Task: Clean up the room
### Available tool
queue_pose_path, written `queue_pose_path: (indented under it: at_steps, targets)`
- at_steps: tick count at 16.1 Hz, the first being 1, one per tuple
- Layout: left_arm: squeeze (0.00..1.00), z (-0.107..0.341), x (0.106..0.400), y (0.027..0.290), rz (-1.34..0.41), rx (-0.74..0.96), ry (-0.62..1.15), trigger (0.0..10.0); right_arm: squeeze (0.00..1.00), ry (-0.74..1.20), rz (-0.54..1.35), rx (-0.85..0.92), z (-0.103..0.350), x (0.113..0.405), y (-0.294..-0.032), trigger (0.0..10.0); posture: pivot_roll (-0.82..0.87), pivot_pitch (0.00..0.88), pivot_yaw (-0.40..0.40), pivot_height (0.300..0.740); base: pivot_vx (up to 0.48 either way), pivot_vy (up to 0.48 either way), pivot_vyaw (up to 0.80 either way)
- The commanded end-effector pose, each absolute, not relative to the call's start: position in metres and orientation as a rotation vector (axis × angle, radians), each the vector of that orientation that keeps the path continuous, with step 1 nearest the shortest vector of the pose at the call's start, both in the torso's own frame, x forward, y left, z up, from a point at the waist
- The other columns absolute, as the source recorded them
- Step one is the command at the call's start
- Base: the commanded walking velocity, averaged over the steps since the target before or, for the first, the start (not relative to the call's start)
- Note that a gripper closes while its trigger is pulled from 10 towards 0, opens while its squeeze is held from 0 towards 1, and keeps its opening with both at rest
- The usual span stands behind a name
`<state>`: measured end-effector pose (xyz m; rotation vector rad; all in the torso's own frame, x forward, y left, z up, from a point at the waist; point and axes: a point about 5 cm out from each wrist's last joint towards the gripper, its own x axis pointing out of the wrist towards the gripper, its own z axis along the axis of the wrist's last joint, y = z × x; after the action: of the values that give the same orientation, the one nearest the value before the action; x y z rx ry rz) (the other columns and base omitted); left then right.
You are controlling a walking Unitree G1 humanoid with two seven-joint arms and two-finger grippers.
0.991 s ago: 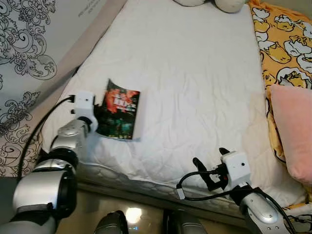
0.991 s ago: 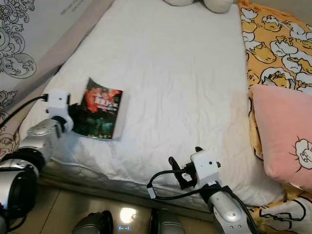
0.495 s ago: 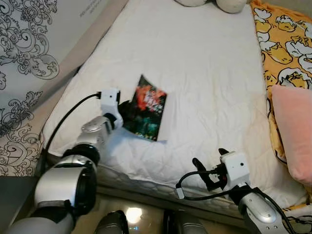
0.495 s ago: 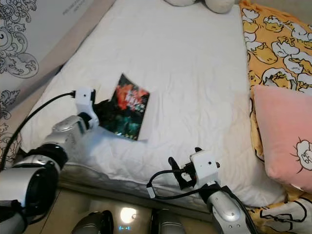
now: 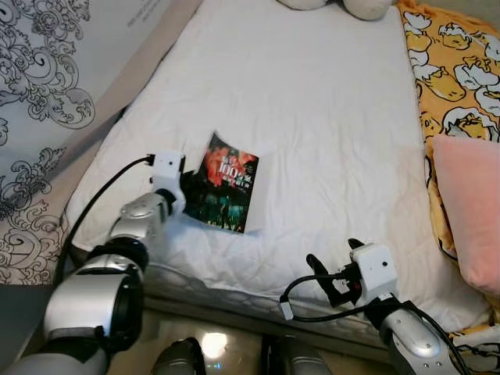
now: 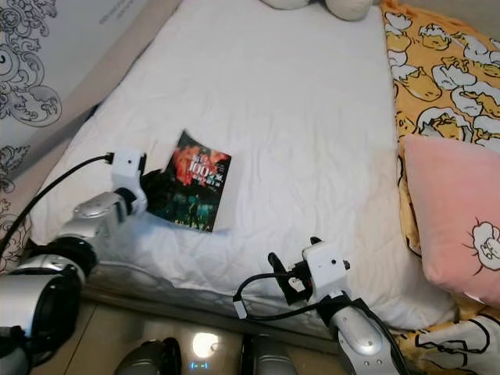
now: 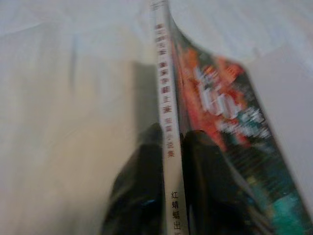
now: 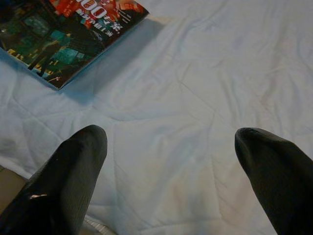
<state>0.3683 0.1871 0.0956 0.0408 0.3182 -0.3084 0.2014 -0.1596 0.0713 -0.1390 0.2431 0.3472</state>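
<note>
A dark book (image 5: 226, 187) with a red and green cover is held just above the white bed (image 5: 312, 125), near its left front corner. My left gripper (image 5: 186, 186) is shut on the book's spine edge; in the left wrist view both black fingers (image 7: 142, 196) pinch the white spine (image 7: 168, 142). My right gripper (image 5: 332, 273) stands open over the bed's front edge, with nothing between its fingers (image 8: 73, 171). The book (image 8: 68, 34) lies ahead of it in the right wrist view.
A pink pillow (image 5: 469, 211) lies at the bed's right side on a yellow duck-print blanket (image 5: 453, 70). Plush toys (image 5: 344, 6) sit at the far end. A patterned curtain (image 5: 39, 101) hangs on the left. Tiled floor (image 5: 211, 344) is below.
My left gripper carried the book rightward over the bed, then drew it slightly back to the left and front. The right gripper stayed put.
</note>
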Motion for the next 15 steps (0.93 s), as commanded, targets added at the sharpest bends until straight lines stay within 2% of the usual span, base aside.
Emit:
queue_pose_path:
  at_steps: [1,9,11,13,14,15]
  targets:
    - [1.00,0.089,0.365,0.188,-0.307,0.087,0.354,10.0,0.00,0.264,0.341,-0.150,0.068,0.200,-0.163,10.0,-0.19,0.164,-0.082,0.740,0.000,0.000,0.00]
    - [1.00,0.127,0.380,0.201,-0.264,0.262,0.182,10.0,0.00,0.266,0.342,-0.153,0.066,0.200,-0.163,10.0,-0.18,0.154,-0.069,0.740,0.000,0.000,0.00]
    - [1.00,0.137,0.381,0.200,-0.286,0.214,0.093,10.0,0.00,0.250,0.324,-0.152,0.068,0.203,-0.163,10.0,-0.18,0.141,-0.058,0.740,0.000,0.000,0.00]
    - [1.00,0.139,0.379,0.193,-0.288,0.093,0.011,10.0,0.00,0.224,0.257,-0.162,0.072,0.212,-0.167,10.0,-0.16,0.131,-0.055,0.740,0.000,0.000,0.00]
    - [0.00,0.136,0.372,0.180,-0.277,-0.045,-0.051,10.0,0.00,0.194,0.231,-0.152,0.079,0.223,-0.165,10.0,-0.14,0.110,-0.051,0.740,0.000,0.000,0.00]
    - [0.00,0.130,0.361,0.163,-0.211,-0.190,-0.101,10.0,0.00,0.133,0.187,-0.132,0.091,0.238,-0.163,10.0,-0.12,0.091,-0.050,0.740,0.000,0.000,0.00]
